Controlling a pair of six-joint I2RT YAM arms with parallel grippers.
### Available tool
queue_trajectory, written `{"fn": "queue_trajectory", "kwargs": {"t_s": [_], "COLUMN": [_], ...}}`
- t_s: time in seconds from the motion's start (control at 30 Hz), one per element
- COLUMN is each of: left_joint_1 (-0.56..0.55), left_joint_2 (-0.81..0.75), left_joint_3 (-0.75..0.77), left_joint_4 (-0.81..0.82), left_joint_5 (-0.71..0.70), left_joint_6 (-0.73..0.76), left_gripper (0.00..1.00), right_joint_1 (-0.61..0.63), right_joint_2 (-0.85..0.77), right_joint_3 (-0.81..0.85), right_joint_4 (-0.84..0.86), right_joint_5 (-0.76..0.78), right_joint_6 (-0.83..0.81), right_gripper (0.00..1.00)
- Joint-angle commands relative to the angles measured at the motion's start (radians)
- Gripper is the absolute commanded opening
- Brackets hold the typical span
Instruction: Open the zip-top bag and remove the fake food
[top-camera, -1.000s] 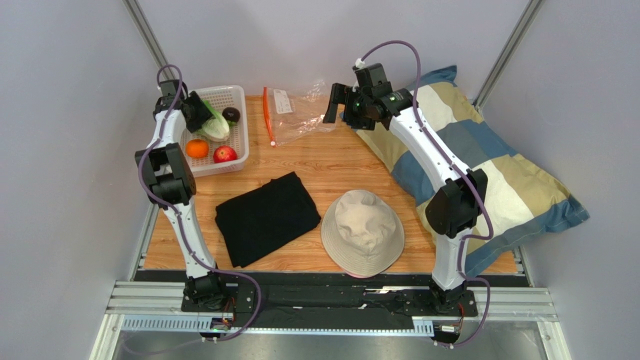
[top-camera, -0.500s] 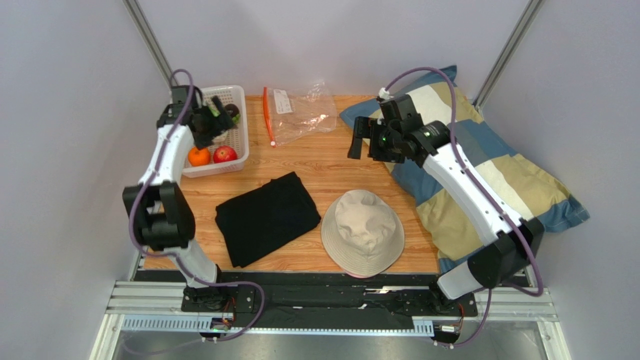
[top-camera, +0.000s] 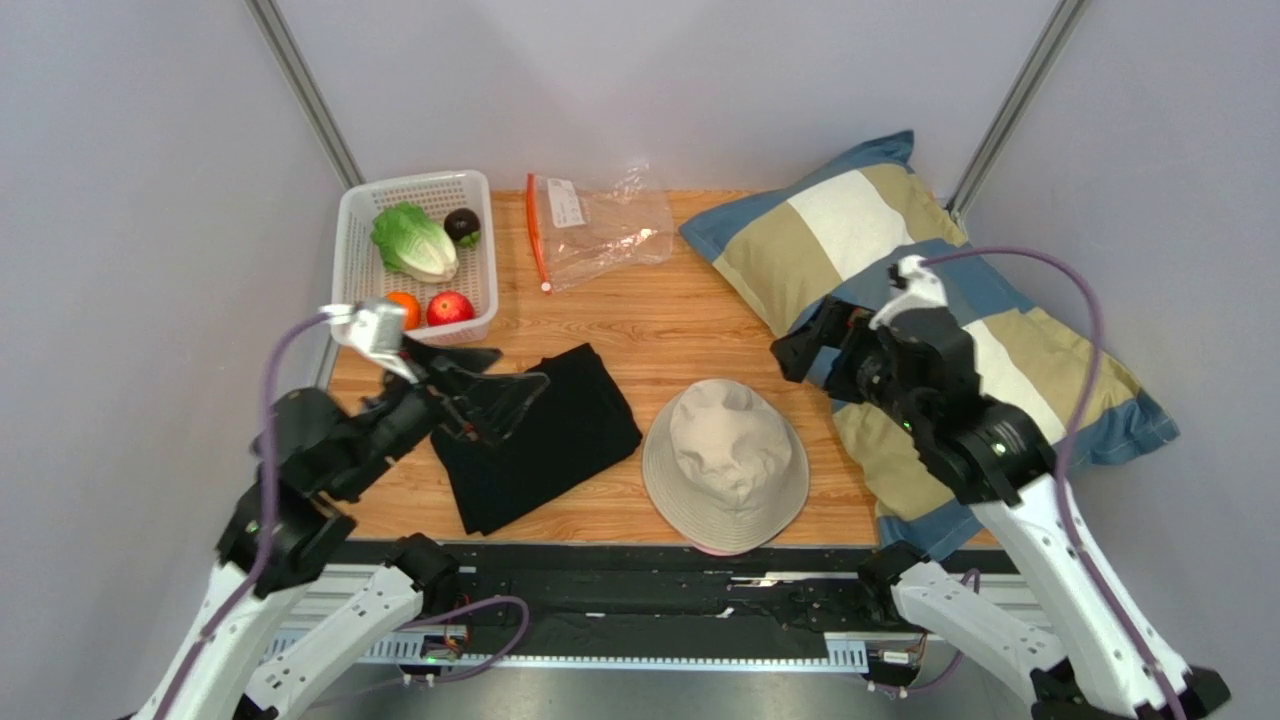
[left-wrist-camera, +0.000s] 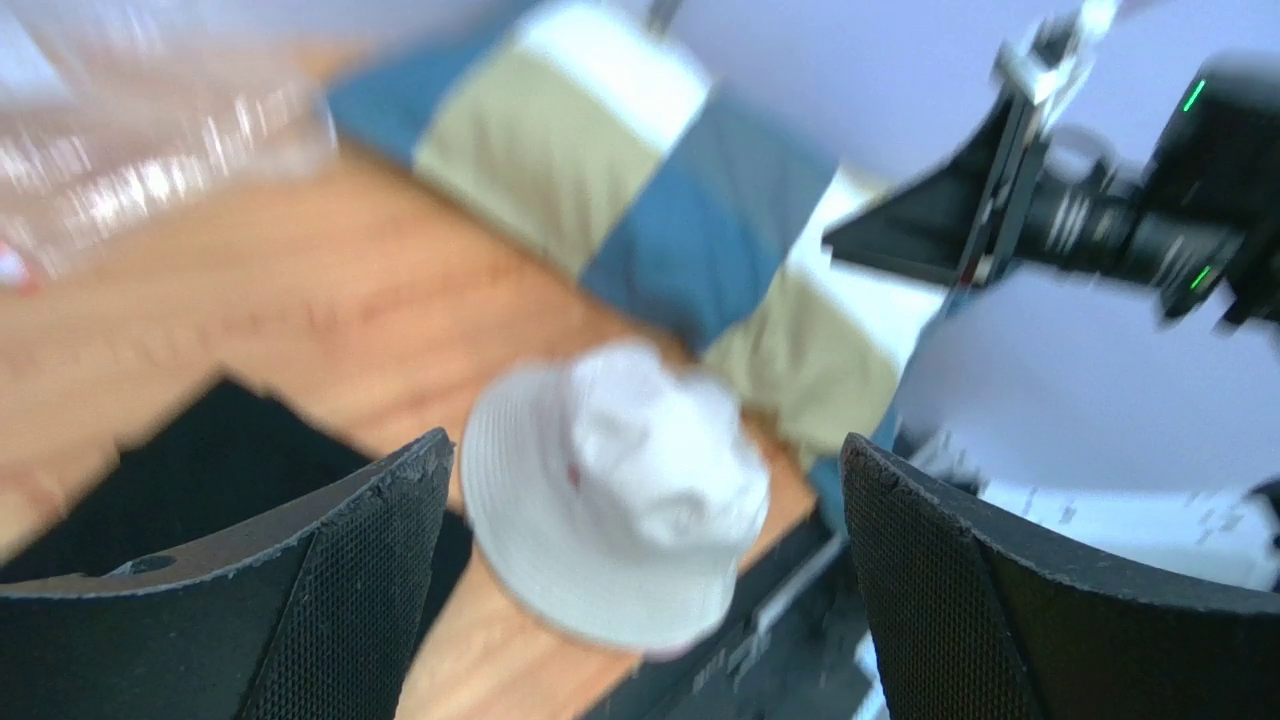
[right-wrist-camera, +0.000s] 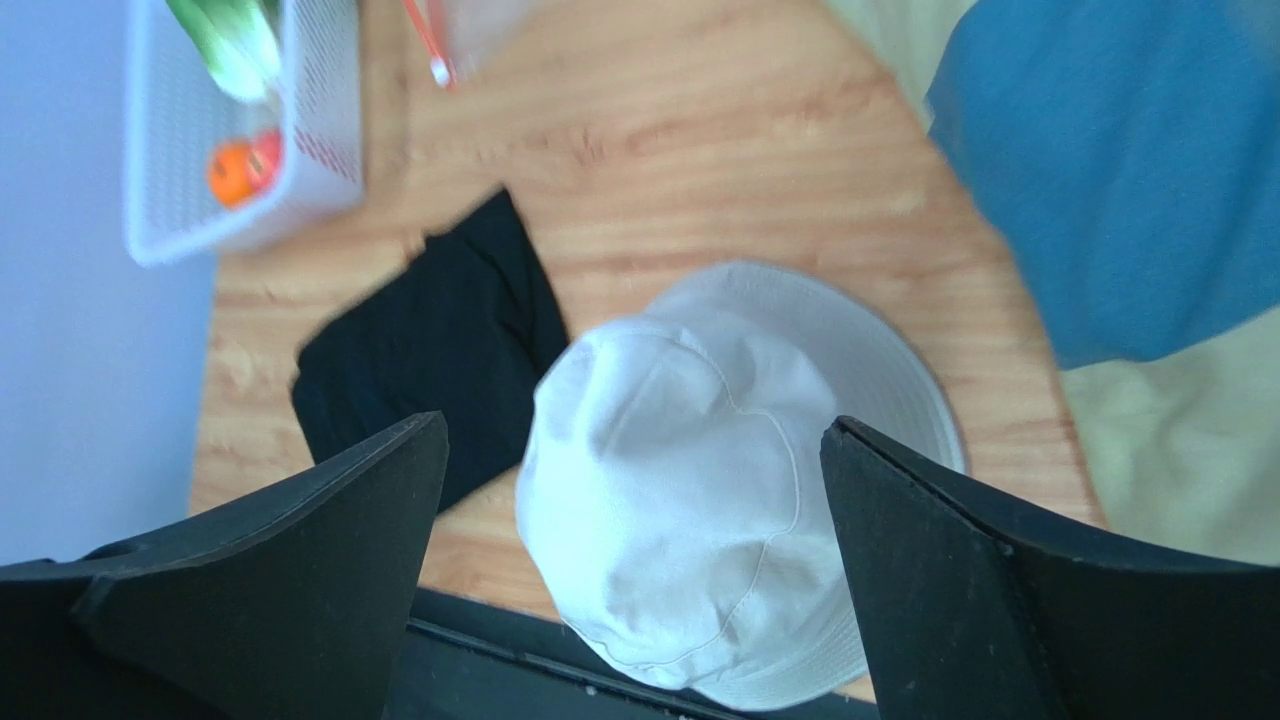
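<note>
The clear zip-top bag (top-camera: 598, 222) lies flat at the back of the table, its orange-red zip strip (top-camera: 535, 233) on the left; I see no food in it. The cabbage (top-camera: 413, 242), dark fruit (top-camera: 463, 225), orange (top-camera: 401, 308) and apple (top-camera: 448, 308) lie in the white basket (top-camera: 355, 225). My left gripper (top-camera: 489, 383) is open and empty, raised above the black cloth. My right gripper (top-camera: 809, 338) is open and empty, raised above the pillow's edge. The right wrist view shows the basket (right-wrist-camera: 323, 143), cabbage (right-wrist-camera: 233, 38) and orange (right-wrist-camera: 233, 168). The left wrist view is blurred and shows the bag (left-wrist-camera: 135, 135).
A folded black cloth (top-camera: 534, 435) lies front left and a beige bucket hat (top-camera: 726, 462) front centre. A striped pillow (top-camera: 932, 300) fills the right side. The hat also shows between the open fingers in the right wrist view (right-wrist-camera: 721, 480) and the left wrist view (left-wrist-camera: 609, 488).
Both arms have drawn back from the far end of the table toward the near edge and risen. The left gripper has left the basket, where the cabbage now lies uncovered.
</note>
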Motion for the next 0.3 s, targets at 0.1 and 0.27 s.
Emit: {"fn": "queue_trajectory", "kwargs": {"t_s": [0.1,0.27], "left_joint_1": [-0.003,-0.003], "left_joint_2": [0.136,0.102], "left_joint_3": [0.341,0.297], "left_joint_4": [-0.229,-0.126], "left_joint_5": [-0.255,-0.229], "left_joint_6": [0.077,-0.001], "left_gripper": [0.99,0.99], "right_joint_1": [0.001,0.001], "right_joint_2": [-0.071,-0.06], "right_joint_3": [0.242,0.309], "right_joint_4": [-0.206,-0.371], "right_joint_5": [0.272,0.285], "right_joint_6": [0.045,0.082], "right_gripper": [1.0,1.0]}}
